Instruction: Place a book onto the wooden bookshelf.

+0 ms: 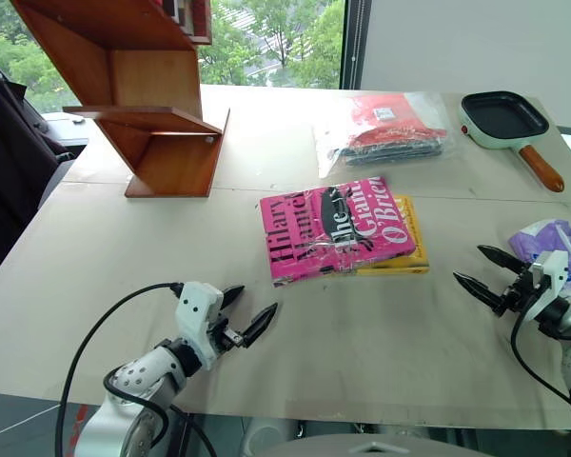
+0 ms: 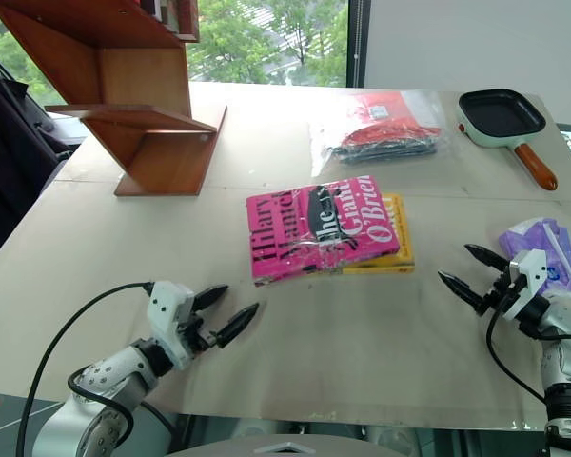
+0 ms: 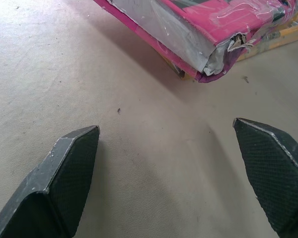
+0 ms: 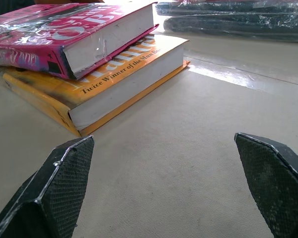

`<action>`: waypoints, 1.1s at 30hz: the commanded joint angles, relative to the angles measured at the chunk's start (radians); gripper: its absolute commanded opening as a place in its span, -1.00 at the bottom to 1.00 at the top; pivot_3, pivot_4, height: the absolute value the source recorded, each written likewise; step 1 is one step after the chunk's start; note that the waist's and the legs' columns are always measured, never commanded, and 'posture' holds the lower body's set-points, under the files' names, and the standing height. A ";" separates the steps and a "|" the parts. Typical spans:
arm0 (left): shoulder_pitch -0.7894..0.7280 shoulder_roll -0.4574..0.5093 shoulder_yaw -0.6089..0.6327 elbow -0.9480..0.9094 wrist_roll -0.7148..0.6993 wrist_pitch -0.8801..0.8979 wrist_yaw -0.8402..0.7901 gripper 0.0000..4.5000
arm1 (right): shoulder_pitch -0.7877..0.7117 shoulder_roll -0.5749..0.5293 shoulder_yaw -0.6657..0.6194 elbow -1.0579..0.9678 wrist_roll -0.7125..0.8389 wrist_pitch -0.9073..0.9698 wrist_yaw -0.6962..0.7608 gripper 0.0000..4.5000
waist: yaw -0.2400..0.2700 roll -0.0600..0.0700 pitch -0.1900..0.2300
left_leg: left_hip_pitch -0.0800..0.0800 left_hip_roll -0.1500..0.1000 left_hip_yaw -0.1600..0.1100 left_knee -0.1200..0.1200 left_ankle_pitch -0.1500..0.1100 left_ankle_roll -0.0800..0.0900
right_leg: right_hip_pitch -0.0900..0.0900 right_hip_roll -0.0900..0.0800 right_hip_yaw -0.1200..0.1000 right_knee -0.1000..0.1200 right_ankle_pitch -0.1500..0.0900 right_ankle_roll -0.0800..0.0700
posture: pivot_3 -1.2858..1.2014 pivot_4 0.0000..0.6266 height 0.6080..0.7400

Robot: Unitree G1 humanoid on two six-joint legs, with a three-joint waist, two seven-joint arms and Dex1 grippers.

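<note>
Upper left of the frame: wooden bookshelf (image 1: 143, 90), reddish-brown, slanted side panels and flat boards, standing on the pale bench (image 1: 124, 257) before a window with green trees behind.

Lower left: left claw (image 1: 246, 312), black fingers spread wide, nothing between them, hovering over bare bench surface and pointing toward the centre. Cable looping back from its wrist. In the left wrist view, both fingertips (image 3: 64, 173) apart, with a corner of the pink cover just ahead.

Centre: book (image 1: 335, 233), bright pink and glossy, large pale lettering and a black shape across the cover, lying flat on top of a yellow book (image 1: 409, 249) that pokes out along its right edge. Both well apart from the bookshelf. Plastic wrap wrinkled over the pink cover.

Upper centre-right: clear plastic bag (image 1: 385, 126) with red and dark contents, flat on the bench.

Upper right: small black pan (image 1: 502, 116) with a pale green rim and a wooden handle.

Right edge: crumpled purple bag (image 1: 552, 243). Just below and left of it, right claw (image 1: 485, 271), fingers likewise spread, gripping nothing, pointing left toward the stacked books. In the right wrist view, page edges of both books ahead, pink above yellow.
</note>
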 commanded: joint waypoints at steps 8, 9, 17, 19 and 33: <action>-0.013 0.004 0.009 -0.008 -0.004 -0.038 -0.017 0.98 | 0.010 -0.008 -0.026 -0.011 0.003 -0.029 0.010 1.00 | 0.000 0.000 0.000 | 0.000 0.000 0.000 0.000 0.000 0.000 | 0.000 0.000 0.000 0.000 0.000 0.000 | 0.03 -0.52 1.00; -0.012 0.004 0.008 -0.008 -0.003 -0.039 -0.019 0.98 | 0.010 -0.008 -0.026 -0.011 0.003 -0.029 0.010 1.00 | 0.000 0.000 0.000 | 0.000 0.000 0.000 0.000 0.000 0.000 | 0.000 0.000 0.000 0.000 0.000 0.000 | 0.03 -0.52 1.00; -0.014 0.000 0.005 -0.009 -0.007 -0.035 -0.020 0.98 | 0.005 -0.009 -0.029 -0.003 0.000 -0.034 0.011 1.00 | 0.000 0.000 0.000 | 0.000 0.000 0.000 0.000 0.000 0.000 | 0.000 0.000 0.000 0.000 0.000 0.000 | 0.03 -0.52 1.00; -0.013 -0.001 0.003 -0.012 -0.008 -0.034 -0.020 0.98 | 0.002 -0.009 -0.029 0.003 -0.001 -0.036 0.013 1.00 | 0.000 0.000 0.000 | 0.000 0.000 0.000 0.000 0.000 0.000 | 0.000 0.000 0.000 0.000 0.000 0.000 | 0.03 -0.52 1.00; 0.047 0.040 0.020 -0.119 -0.250 0.046 -0.161 0.98 | -0.288 0.036 0.052 0.018 -0.081 0.017 -0.142 1.00 | -0.016 0.001 0.001 | 0.001 0.000 0.001 0.001 0.000 0.000 | 0.000 0.001 0.001 0.001 0.000 0.000 | 0.03 -0.52 1.00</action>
